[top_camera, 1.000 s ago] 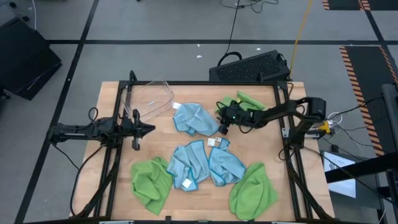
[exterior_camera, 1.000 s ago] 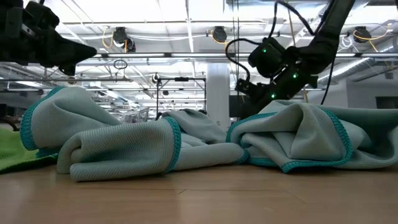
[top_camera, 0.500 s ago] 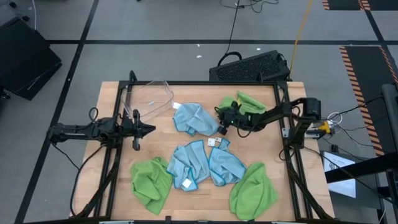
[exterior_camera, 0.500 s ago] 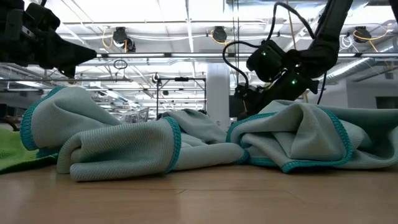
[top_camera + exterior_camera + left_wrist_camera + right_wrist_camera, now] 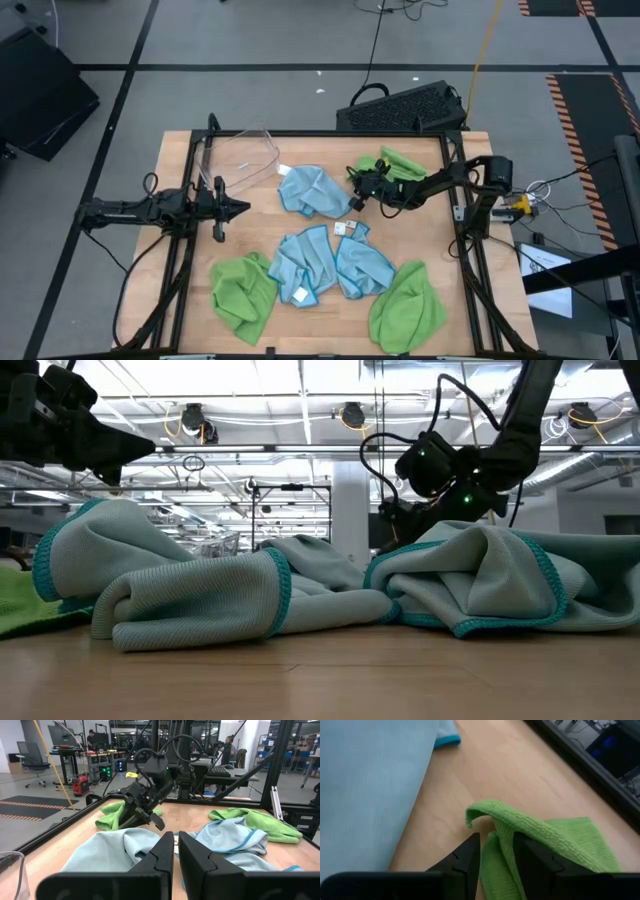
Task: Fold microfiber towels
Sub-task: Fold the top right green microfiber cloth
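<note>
I'm on the pickup step: my right tool [image 5: 495,852], fingers part open around an edge of the green towel [image 5: 403,163] near the table's far right corner; next, lift it clear. Left tool [image 5: 238,207] waits shut.

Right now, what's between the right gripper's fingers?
A fold of the green towel sits between the right gripper fingers, still on the table. How far in the fold reaches is hidden.

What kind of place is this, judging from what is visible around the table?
Probably a robotics lab or workshop. A black metal frame surrounds the wooden table, cables run across the grey floor, and the left wrist view shows workbenches with equipment and an office chair behind.
</note>
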